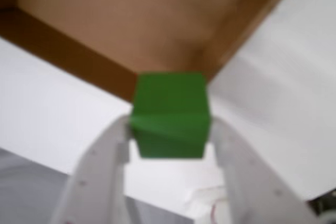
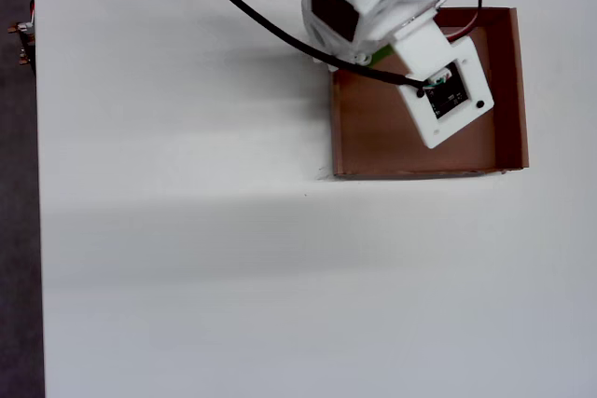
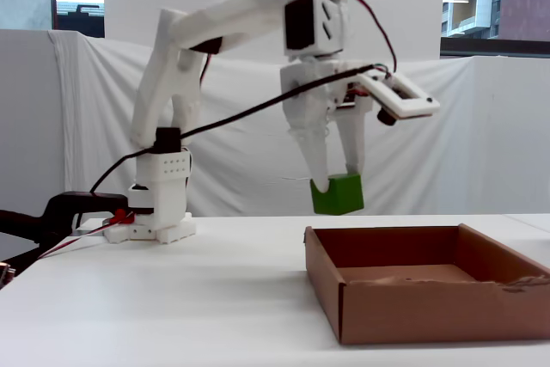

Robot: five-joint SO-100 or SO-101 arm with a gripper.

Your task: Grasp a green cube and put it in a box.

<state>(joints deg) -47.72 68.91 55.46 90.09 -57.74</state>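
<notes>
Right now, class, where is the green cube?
In the fixed view, the green cube hangs clamped in the gripper, above the box's far left corner.

bright, even light; wrist view blurred, soft shadows on the table

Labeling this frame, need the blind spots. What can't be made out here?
- Overhead view: the green cube is almost wholly hidden under the arm's wrist; the gripper jaws are not visible.
- Overhead view: the box near-left corner is covered by the arm.
- Wrist view: blurred, box cut off by the top edge.
- Fixed view: whether the cube hangs over the box or behind it cannot be told.
</notes>
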